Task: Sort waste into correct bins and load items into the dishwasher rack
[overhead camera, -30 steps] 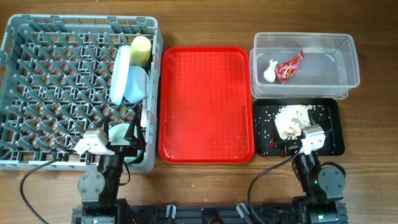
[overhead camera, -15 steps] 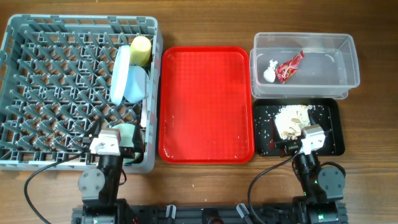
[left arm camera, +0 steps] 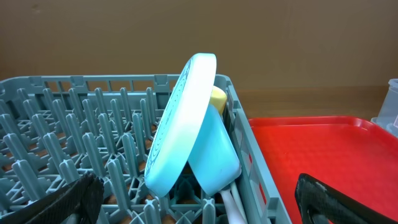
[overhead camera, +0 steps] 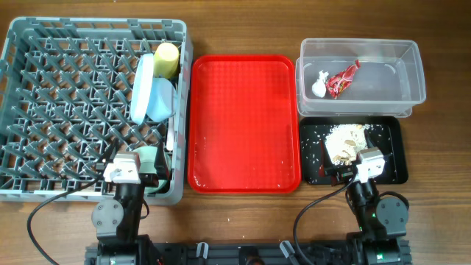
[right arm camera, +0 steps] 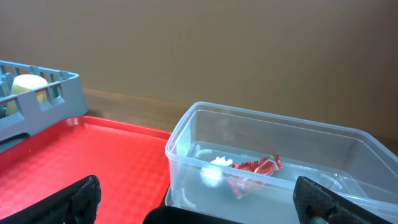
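Only overhead shows one whitish food-scrap pile, right of large grey pegged plastic rack. Left wrist view: one light blue round plate tilted inside it. Left gripper, right gripper — fingers spread, empty.

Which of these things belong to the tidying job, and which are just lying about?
Job: dishwasher rack, light blue plate, yellow cup, pale green bowl, white cutlery, clear tub with red wrapper and tissue wad, black tray with food scraps.
Lying about: red serving tray, wooden table.
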